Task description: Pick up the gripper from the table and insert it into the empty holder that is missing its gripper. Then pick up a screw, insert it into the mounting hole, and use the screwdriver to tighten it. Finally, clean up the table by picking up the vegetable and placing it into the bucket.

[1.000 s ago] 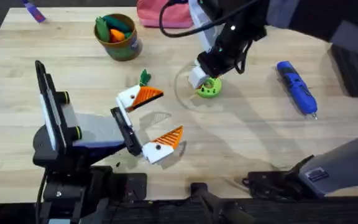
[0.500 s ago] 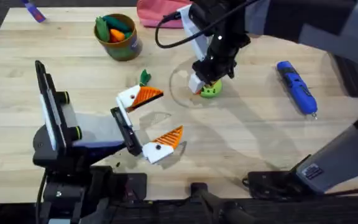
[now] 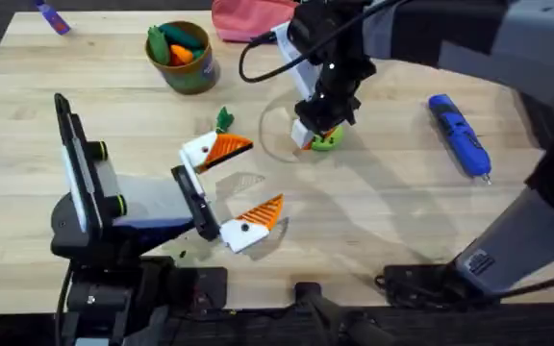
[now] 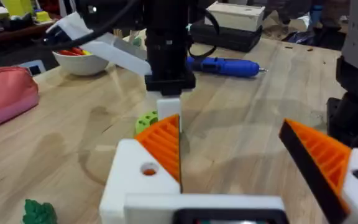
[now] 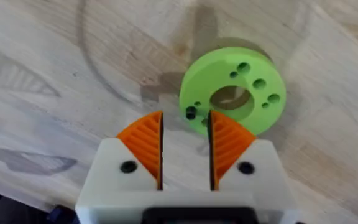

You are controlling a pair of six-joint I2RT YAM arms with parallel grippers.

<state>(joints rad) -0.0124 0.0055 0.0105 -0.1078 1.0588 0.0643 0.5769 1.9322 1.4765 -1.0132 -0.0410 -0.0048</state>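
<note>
My right gripper [image 3: 312, 132] hangs low over a green disc [image 5: 232, 92] with several holes. A small black screw [image 5: 191, 113] stands in the disc between the gripper's [image 5: 185, 118] fingertips, which are narrowly open and clear of it. My left gripper [image 3: 241, 186] is held open above the table. Its far white holder [image 4: 132, 180] carries the orange gripper wedge [image 4: 164, 144], and orange shows through the mounting hole [image 4: 148, 169]. The blue screwdriver [image 3: 460, 135] lies at the right. The small green vegetable [image 3: 224, 119] lies beyond the left fingers. The bucket [image 3: 192, 72] stands at the back.
The bucket holds fatter green and orange toy vegetables [image 3: 179, 43]. A pink pouch [image 3: 243, 19] lies at the far edge and a purple stick [image 3: 54, 17] at the far left. A white bowl [image 4: 79, 62] stands off to the side.
My right gripper has shifted slightly left and lower onto the green disc, covering more of it. The left arm, screwdriver and vegetable have not moved.
</note>
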